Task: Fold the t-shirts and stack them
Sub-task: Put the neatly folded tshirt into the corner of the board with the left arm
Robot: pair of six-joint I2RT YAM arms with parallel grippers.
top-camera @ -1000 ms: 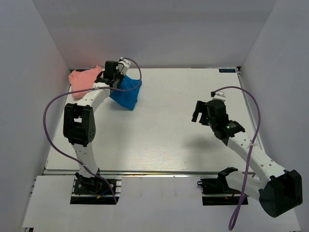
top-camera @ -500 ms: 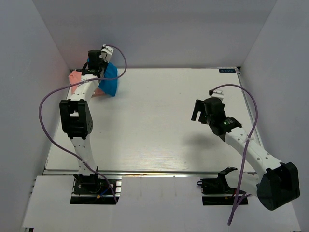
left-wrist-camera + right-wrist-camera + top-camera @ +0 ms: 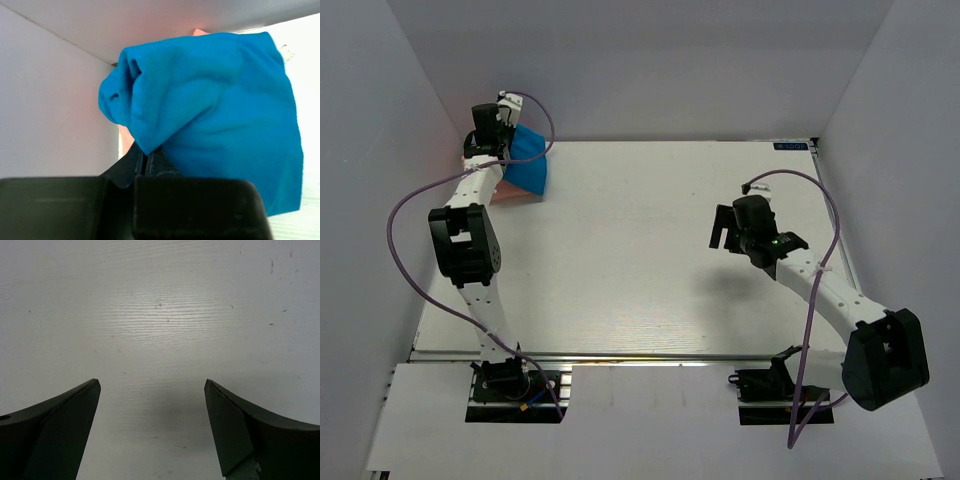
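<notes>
Here: white wood-grain table [image 3: 640,260], pale walls [image 3: 670,70]; left tool [image 3: 145,159] clamped on blue shirt [image 3: 215,115]; right tool [image 3: 151,382] wide, empty.

Plain, bright blue t-shirt [image 3: 215,110]; salmon pink t-shirt [image 3: 124,136]. White table [image 3: 165,315] w/ faint wood grain. Purple cables [image 3: 405,205].

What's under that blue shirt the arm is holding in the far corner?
A pink shirt: only slivers of it peek out past the blue shirt, which the left gripper pinches. Most of the pink one is covered, so its fold cannot be judged.
</notes>
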